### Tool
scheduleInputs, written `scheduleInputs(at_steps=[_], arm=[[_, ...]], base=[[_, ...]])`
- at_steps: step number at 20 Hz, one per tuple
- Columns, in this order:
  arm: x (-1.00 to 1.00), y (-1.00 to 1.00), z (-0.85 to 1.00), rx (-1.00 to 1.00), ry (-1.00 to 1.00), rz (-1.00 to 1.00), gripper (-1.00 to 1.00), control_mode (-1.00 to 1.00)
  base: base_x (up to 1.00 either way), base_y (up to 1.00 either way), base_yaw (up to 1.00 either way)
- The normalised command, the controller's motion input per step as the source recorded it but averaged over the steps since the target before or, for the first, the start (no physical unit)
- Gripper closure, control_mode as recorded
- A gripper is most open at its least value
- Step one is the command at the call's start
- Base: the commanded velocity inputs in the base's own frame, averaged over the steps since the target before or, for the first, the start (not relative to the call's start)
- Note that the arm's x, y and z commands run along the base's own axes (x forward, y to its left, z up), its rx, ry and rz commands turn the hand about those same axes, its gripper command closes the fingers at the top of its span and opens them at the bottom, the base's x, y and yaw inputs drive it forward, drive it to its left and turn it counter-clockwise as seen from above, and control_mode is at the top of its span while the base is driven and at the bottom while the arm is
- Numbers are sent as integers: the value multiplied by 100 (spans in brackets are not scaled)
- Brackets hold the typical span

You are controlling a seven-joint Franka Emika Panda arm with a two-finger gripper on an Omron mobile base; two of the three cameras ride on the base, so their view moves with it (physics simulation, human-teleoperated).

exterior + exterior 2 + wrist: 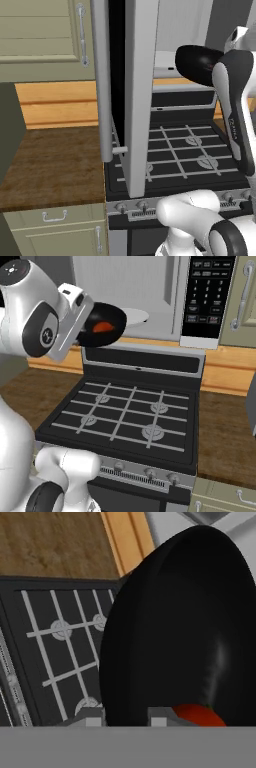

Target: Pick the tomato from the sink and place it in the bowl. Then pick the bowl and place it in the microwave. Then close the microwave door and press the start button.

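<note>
Gripper (122, 717), jaws nearly closed on the rim of the bowl (102, 325), carries it with the tomato (104, 327) inside, raised above the stove (125, 416) toward the open microwave (150, 301).

A glossy white arm (30, 326) of rounded segments, dark grey joint bands and round end caps.

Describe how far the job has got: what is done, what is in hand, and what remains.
Done: the tomato lies in the bowl. In hand: the tool is shut on the bowl's rim, carrying it above the stove toward the open microwave. Left: set it inside, close the microwave door, press start.
</note>
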Motion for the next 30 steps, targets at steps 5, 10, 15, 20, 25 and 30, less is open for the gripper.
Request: scheduleInputs(at_steps=[5, 10, 15, 20, 25, 30], arm=[[56, 0, 7, 0, 11, 1, 100, -100], [74, 0, 0, -1, 5, 3, 100, -100], [61, 1, 0, -8, 0, 2, 100, -100], [52, 2, 0, -9, 0, 2, 100, -100], [48, 6, 0, -4, 1, 2, 100, -100], [43, 6, -2, -2, 3, 2, 100, -100]], base=[[0, 0, 0], [0, 0, 0], [0, 0, 0], [0, 0, 0], [0, 0, 0], [0, 0, 0]])
